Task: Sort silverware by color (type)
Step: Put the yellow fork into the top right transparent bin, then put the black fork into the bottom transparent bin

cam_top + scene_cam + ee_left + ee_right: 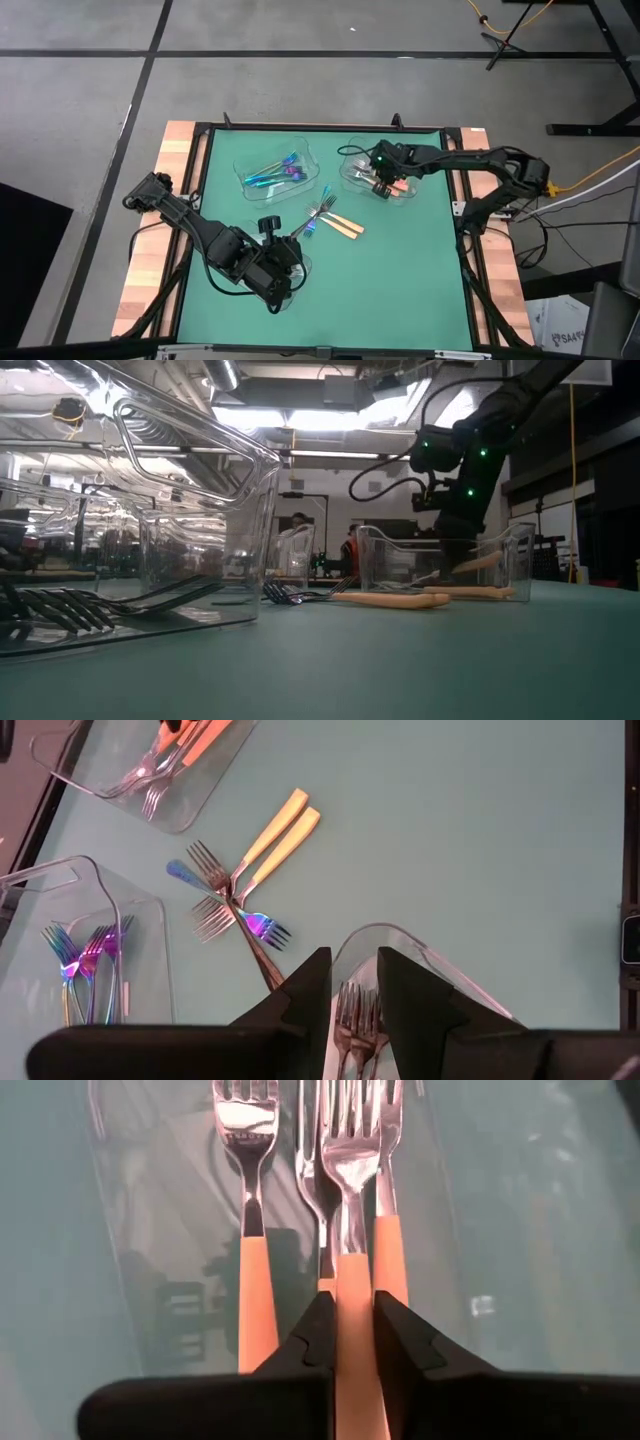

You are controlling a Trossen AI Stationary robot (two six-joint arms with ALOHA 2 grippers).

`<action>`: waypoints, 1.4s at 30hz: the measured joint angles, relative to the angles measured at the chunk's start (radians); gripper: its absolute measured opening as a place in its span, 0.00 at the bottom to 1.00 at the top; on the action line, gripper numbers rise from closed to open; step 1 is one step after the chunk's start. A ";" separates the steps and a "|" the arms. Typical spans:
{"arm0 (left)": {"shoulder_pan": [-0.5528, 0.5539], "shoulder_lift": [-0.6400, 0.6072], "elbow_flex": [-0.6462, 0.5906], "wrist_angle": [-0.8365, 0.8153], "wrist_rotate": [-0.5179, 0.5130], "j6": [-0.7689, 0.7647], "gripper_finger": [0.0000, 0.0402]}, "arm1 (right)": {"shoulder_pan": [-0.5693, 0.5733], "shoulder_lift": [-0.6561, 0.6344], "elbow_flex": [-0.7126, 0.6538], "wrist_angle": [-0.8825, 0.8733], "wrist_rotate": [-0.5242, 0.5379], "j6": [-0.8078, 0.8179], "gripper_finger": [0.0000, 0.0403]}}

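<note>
From above, I see my right gripper (384,184) down inside the clear tray (352,172) at the table's (400,280) right rear, while my left gripper (284,276) sits over the near-left tray (303,264); a third tray (312,160) at the rear holds iridescent forks (275,174), and a loose pile of forks (328,218) lies mid-table. In the low view, dark forks (70,608) rest in the nearest tray, and two orange-handled forks (425,597) lie on the mat. From my left wrist, the fingers (305,988) stand narrowly apart, holding nothing, above the dark forks (355,1020). From my right wrist, the fingers (318,1335) are clamped on the handle of an orange-handled fork (350,1280), just beside others lying in that tray.
</note>
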 joint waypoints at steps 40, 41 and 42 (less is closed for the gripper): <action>0.049 0.000 0.000 0.000 -0.025 0.000 0.19 | -0.044 0.000 -0.030 0.051 -0.091 0.006 0.25; 0.057 0.000 0.000 0.000 -0.025 0.000 0.19 | -0.044 0.000 -0.030 0.051 -0.091 0.006 0.25; 0.066 0.000 0.000 0.000 -0.025 0.001 0.19 | -0.044 0.000 -0.030 0.051 -0.091 0.006 0.25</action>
